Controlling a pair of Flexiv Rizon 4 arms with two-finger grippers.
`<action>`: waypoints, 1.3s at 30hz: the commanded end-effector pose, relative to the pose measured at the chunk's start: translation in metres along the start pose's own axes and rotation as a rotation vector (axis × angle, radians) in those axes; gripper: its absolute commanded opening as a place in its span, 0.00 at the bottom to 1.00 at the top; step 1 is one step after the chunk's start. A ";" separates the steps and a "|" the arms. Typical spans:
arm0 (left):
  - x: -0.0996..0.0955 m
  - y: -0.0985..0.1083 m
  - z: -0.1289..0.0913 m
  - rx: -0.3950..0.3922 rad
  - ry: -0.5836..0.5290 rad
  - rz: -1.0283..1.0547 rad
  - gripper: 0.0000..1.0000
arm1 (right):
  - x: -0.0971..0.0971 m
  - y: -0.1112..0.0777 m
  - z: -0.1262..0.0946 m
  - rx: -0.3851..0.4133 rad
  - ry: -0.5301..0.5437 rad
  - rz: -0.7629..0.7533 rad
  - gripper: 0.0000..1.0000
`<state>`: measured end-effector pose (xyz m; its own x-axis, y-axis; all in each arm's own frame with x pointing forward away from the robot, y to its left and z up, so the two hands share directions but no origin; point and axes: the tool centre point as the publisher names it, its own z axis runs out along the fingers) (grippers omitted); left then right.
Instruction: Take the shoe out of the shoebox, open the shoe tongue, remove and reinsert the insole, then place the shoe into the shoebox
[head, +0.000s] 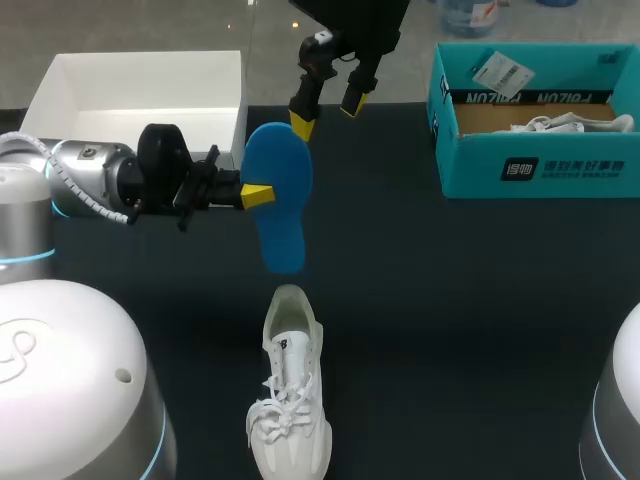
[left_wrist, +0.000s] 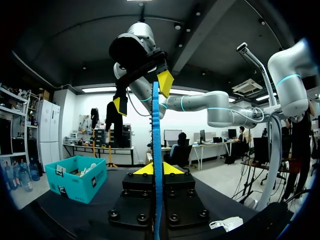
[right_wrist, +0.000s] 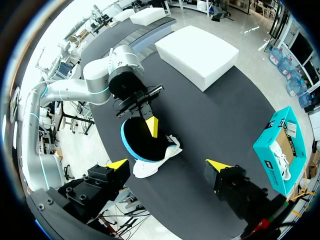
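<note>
Jaws are pinched on the insole (head: 279, 190) at the left gripper (head: 258, 196), spread at the right gripper (head: 326, 114). The shoe (head: 288, 400) is laid lengthwise in line beneath it

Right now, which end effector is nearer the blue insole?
Left. The left end effector is shut on the blue insole, gripping its side edge. The right end effector hangs open at the insole's far end, with a finger on either side, not gripping it.

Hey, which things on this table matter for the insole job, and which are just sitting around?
For the job: insole, clamped in the left gripper; shoe on the table; shoebox; right gripper, open near the insole.
Just lying about: white box; second shoe inside the shoebox.
</note>
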<state>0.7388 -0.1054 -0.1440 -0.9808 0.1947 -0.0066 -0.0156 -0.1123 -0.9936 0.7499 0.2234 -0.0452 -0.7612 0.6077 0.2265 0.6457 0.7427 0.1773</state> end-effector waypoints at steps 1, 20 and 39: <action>-0.004 0.003 -0.001 0.005 0.011 -0.001 0.00 | 0.000 0.001 0.000 0.001 -0.001 0.001 1.00; -0.004 0.003 -0.001 0.005 0.011 -0.001 0.00 | -0.004 -0.011 -0.011 -0.028 -0.009 0.007 1.00; -0.030 0.010 -0.006 0.121 0.089 -0.556 0.00 | -0.005 -0.010 -0.012 -0.030 -0.003 0.025 1.00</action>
<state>0.7622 -0.1069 -0.1484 -0.9028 0.2341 0.3609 -0.3860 -0.0705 -0.9198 0.7473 0.2093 -0.0361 -0.7453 0.6268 0.2274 0.6657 0.7188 0.2004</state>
